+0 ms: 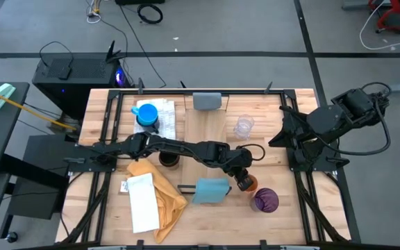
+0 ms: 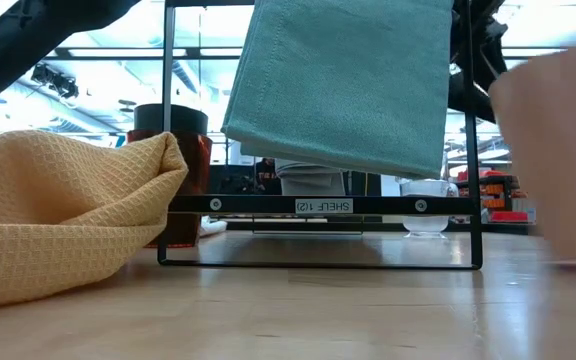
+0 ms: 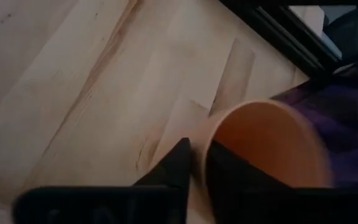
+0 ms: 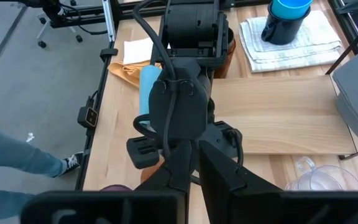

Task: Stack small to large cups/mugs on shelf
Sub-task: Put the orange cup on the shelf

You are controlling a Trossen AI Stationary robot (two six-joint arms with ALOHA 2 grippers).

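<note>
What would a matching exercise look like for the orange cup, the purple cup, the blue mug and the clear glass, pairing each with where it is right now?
Things:
1. orange cup
2. purple cup
3. blue mug
4. clear glass

Places:
A. on the white cloth
B. rim pinched by the left arm's fingers
C. on the table beside the wooden plank
D. right next to the orange cup, towards the table's front edge

Pairs: 1-B, 2-D, 3-A, 4-C

Left gripper [image 1: 245,182] pinched, arm outstretched, right gripper [image 4: 194,165] closed
</note>
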